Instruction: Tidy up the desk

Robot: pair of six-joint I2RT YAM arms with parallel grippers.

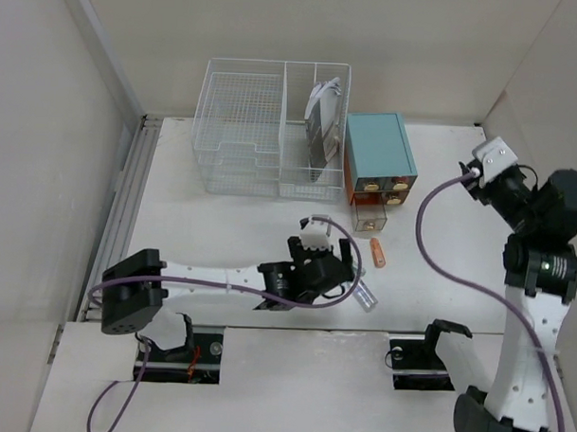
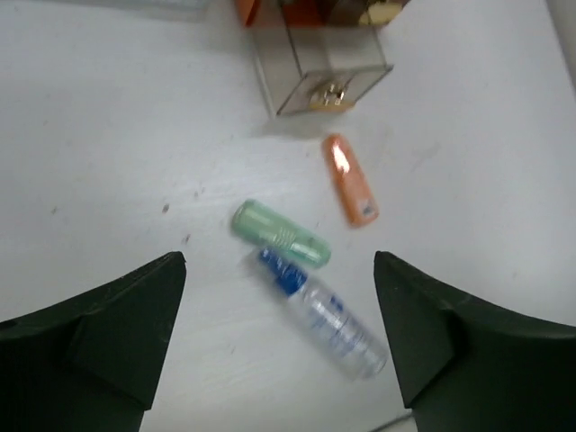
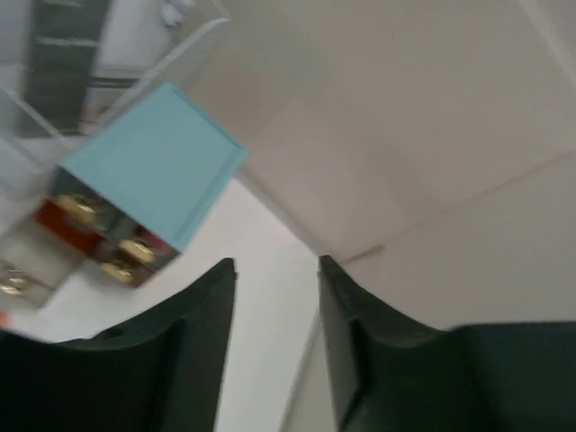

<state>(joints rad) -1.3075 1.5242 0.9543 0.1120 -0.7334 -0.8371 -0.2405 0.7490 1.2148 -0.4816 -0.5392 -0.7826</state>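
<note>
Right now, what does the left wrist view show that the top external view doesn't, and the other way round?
Left wrist only: a green capsule-shaped item beside the clear tube, hidden under the left arm from above. Top external only: the white wire basket, the teal drawer box seen on its top, and the right arm. Both: the orange item, the clear tube, the pulled-out clear drawer and the desk.

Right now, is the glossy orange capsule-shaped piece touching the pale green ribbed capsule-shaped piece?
Apart. The left wrist view shows a strip of bare white desk between the orange capsule and the green capsule.
</note>
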